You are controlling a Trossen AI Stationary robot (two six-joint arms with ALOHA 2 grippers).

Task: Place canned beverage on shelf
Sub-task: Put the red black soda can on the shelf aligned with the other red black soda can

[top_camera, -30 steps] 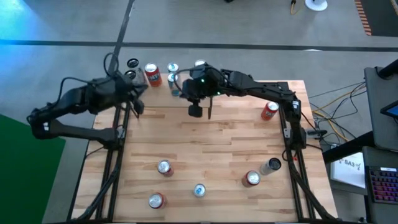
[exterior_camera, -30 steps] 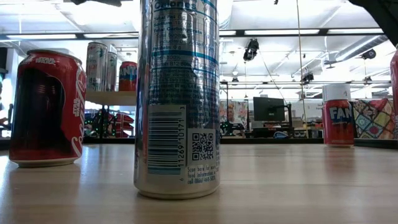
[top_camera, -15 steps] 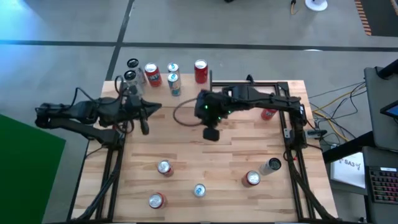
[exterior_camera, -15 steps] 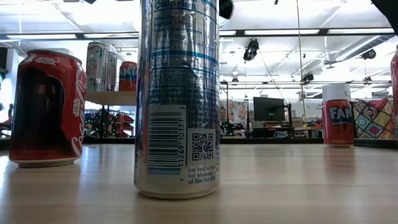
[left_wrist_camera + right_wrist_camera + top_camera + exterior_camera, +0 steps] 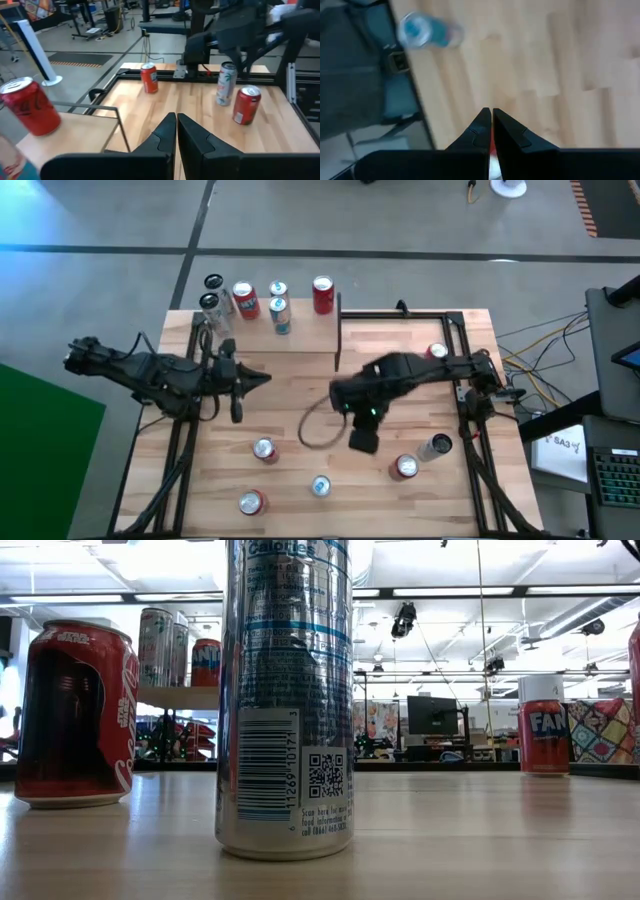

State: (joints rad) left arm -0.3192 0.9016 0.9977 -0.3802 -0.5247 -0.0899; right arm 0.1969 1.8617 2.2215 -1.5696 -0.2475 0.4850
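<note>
Right hand (image 5: 362, 442) closed, empty, above table; left hand (image 5: 236, 388) likewise.

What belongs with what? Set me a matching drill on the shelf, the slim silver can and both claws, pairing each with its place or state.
Things:
1. shelf
2. slim silver can
3. left claw
4. right claw

Places or states:
a. shut, over the middle of the table
b. carries a group of cans
c. stands by a red can near the table's right edge
d. shut, over the table's left side

Pairs: 1-b, 2-c, 3-d, 4-a
</note>
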